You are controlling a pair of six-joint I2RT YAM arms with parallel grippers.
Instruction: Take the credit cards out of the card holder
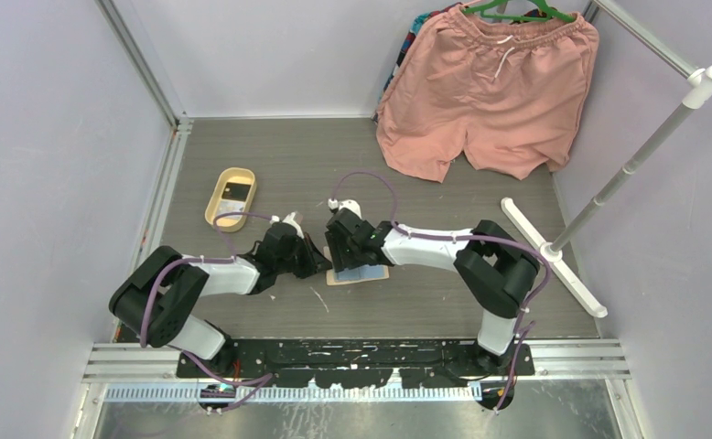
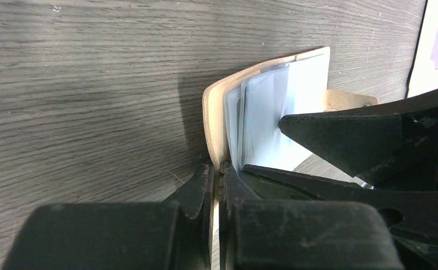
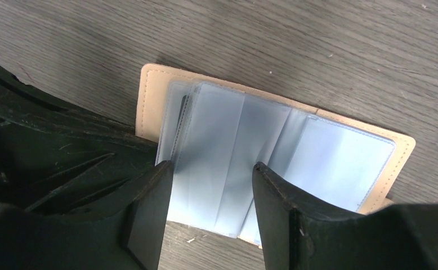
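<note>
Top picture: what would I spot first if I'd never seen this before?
Probably the big pink shorts hanging at the back right. Next, mid-table, the open card holder: the left gripper pinches its tan cover, and the right gripper sits open over its pale blue inside. A yellow tray at the back left holds a dark card.

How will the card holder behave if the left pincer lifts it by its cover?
Probably floppy: the card holder bends where the left pincer pinches its cover. Its plastic sleeves fan apart, so they would likely sag open. It looks thin, so probably light.
</note>
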